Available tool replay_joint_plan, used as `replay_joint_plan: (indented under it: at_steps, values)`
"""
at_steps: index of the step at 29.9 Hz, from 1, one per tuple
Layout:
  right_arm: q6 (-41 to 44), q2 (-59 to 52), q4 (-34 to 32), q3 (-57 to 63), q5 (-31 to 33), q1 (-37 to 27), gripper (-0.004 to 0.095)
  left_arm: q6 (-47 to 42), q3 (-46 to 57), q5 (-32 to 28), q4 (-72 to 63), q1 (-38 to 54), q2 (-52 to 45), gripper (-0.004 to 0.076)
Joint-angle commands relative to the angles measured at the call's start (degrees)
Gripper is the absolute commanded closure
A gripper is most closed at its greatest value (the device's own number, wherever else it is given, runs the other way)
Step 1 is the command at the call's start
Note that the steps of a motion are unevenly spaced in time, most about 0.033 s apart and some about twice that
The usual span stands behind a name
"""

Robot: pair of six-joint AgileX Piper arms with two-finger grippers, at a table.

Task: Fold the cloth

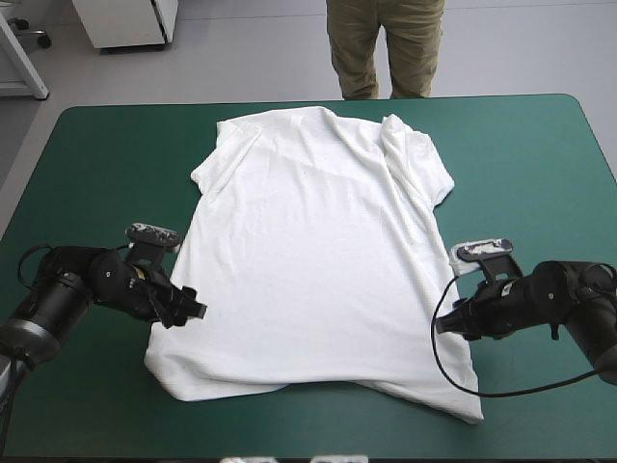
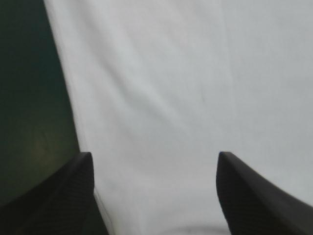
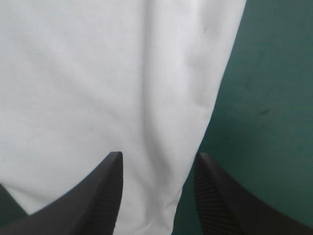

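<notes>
Black fingers of the left gripper [image 2: 154, 153] stand wide apart. The side edge of the T-shirt [image 2: 195, 88] runs just inside one of them, with the teal-green cover [image 2: 29, 98] beside it. On the other side, the right gripper [image 3: 159, 153] is likewise spread open, and the opposite side edge of the shirt lies between its fingers. Neither grips anything. The high view shows the white T-shirt spread flat at the middle of the table [image 1: 96, 145]. Its collar end lies toward the far edge, its hem is near the near edge, and one hem corner trails out under the right arm.
</notes>
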Motion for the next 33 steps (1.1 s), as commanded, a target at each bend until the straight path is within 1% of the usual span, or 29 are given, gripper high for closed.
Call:
replay_joint_plan:
  at_steps: [1,2,6,10,15,18,21,26,29,32,33]
  values:
    - [0.0,-1.2,-1.2,-5.9,-3.6,-0.4,0.0463,-6.2,-5.1,-8.2,2.2,-0.5,-0.5,0.0204]
    - [0.0,-1.2,-2.0,-7.3,-4.0,-0.4,0.0463,-8.2,-7.0,-8.7,3.8,-0.5,0.4,0.0208]
    - [0.0,-1.1,-2.8,-11.5,-4.4,-0.4,0.0463,-10.4,-16.2,-7.5,7.9,-0.5,7.1,0.0210]
    - [0.0,-1.1,-2.2,-13.2,-4.3,-0.4,0.0463,-10.8,-26.0,-6.4,8.4,-0.5,15.5,0.0211]
    - [0.0,-1.1,-2.2,-13.3,-4.2,-0.4,0.0463,-11.5,-36.6,0.0,6.7,1.6,26.8,0.0213]
    - [0.0,-1.1,-1.8,-13.3,-3.7,-0.4,0.0463,-11.3,-41.4,2.5,5.3,3.9,32.2,0.0213]
    - [0.0,-1.1,-1.7,-13.3,-3.8,-0.4,0.0463,-9.6,-43.2,3.3,2.8,5.8,36.1,0.0213]
    - [0.0,-1.1,-1.7,-13.3,-4.5,-0.4,0.0463,-9.6,-43.2,1.6,1.3,6.1,40.6,0.0213]
    - [0.0,-1.1,-1.7,-13.3,-5.0,-0.4,0.0464,-8.0,-43.2,0.5,-0.2,6.1,43.0,0.0216]
    - [0.0,-1.1,-1.7,-13.3,-5.1,-0.4,0.0477,-7.2,-43.2,-0.1,-1.1,5.9,44.8,0.0246]
    - [0.0,-1.1,-1.7,-13.3,-5.1,-0.4,0.0490,-6.6,-43.2,-0.2,-1.6,5.9,45.4,0.0272]
